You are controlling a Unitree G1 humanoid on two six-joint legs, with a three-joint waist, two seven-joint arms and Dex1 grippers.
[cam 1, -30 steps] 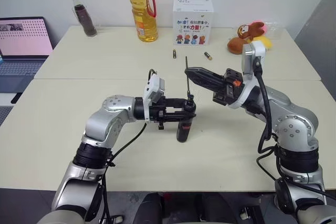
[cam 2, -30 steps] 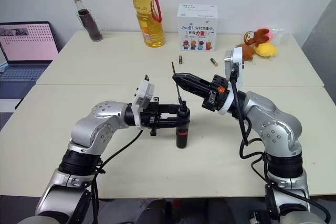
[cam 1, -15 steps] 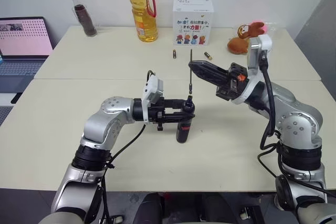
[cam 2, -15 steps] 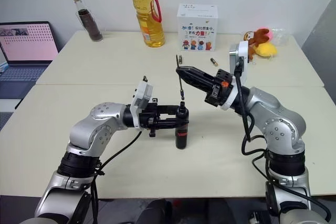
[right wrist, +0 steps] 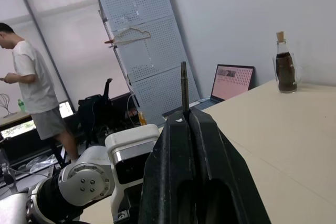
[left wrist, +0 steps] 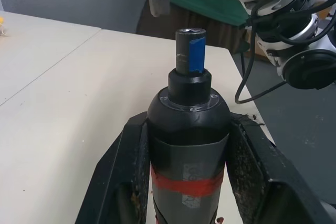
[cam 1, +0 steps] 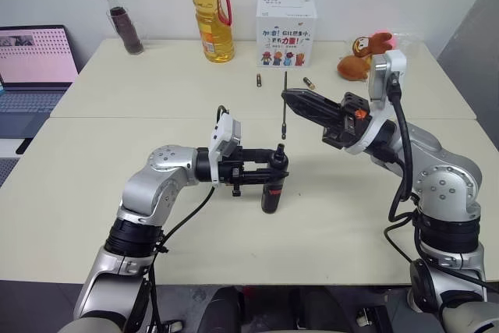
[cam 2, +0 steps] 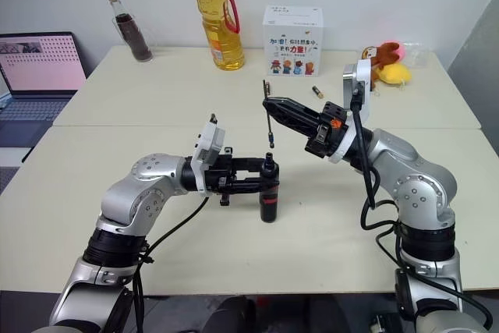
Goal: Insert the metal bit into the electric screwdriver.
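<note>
The electric screwdriver point(cam 1: 272, 186), black with a red band, is held upright above the table with my left gripper point(cam 1: 277, 168) shut on its upper part. In the left wrist view it sits between both fingers point(left wrist: 132, 171), its open chuck point(left wrist: 189, 56) showing a blue patch. My right gripper point(cam 1: 288, 98) is shut on the metal bit point(cam 1: 284, 118), a thin dark rod held nearly upright. The rod's lower end hangs just above the chuck with a small gap. In the right wrist view the metal bit point(right wrist: 184, 85) sticks out past the shut fingers point(right wrist: 202, 145).
At the table's back stand an oil bottle point(cam 1: 212, 13), a white box point(cam 1: 286, 23), a dark corked bottle point(cam 1: 125, 27) and a plush toy point(cam 1: 365, 54). Two batteries point(cam 1: 258, 79) lie behind the grippers. A laptop point(cam 1: 31, 60) is far left. A person point(right wrist: 32, 85) stands beyond the table.
My right gripper has lifted the bit slightly up and to the right, off the screwdriver's top, and the bit now stands straighter. The left gripper holds still.
</note>
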